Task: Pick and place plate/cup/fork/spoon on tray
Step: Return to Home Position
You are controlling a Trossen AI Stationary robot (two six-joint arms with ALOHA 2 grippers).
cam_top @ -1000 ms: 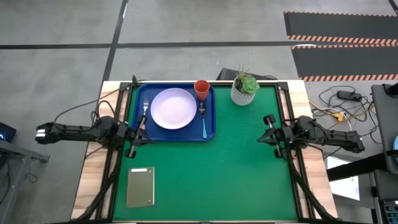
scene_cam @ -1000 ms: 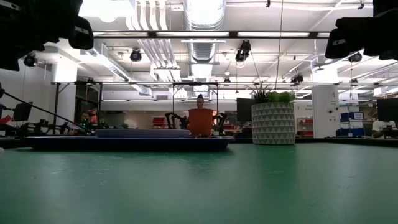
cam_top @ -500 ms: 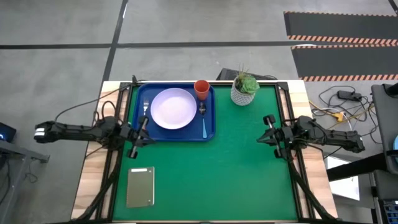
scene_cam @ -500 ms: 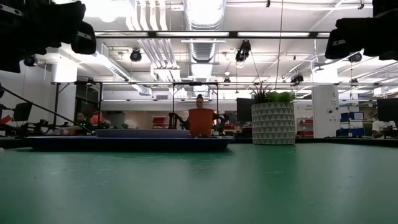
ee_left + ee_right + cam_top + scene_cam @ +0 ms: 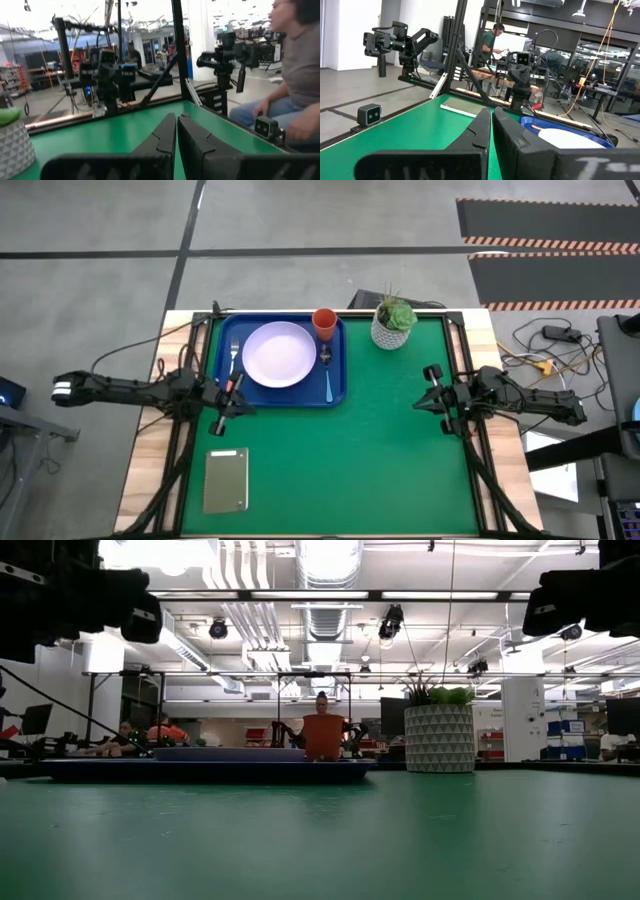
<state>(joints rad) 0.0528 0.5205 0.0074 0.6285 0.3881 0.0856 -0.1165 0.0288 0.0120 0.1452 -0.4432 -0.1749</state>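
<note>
Both arms are dark, near-black and slender, built of jointed segments; the left arm (image 5: 130,391) carries a small white marking near its outer end, while the right arm (image 5: 530,402) is plain dark down to the right gripper (image 5: 432,388). Thin dark cables loop from the left arm across the table's wooden edge. In the wrist views each gripper's fingers (image 5: 192,142) are matte black, angular wedges mounted on a broad black bar, which on the right gripper bears faint pale lettering.
</note>
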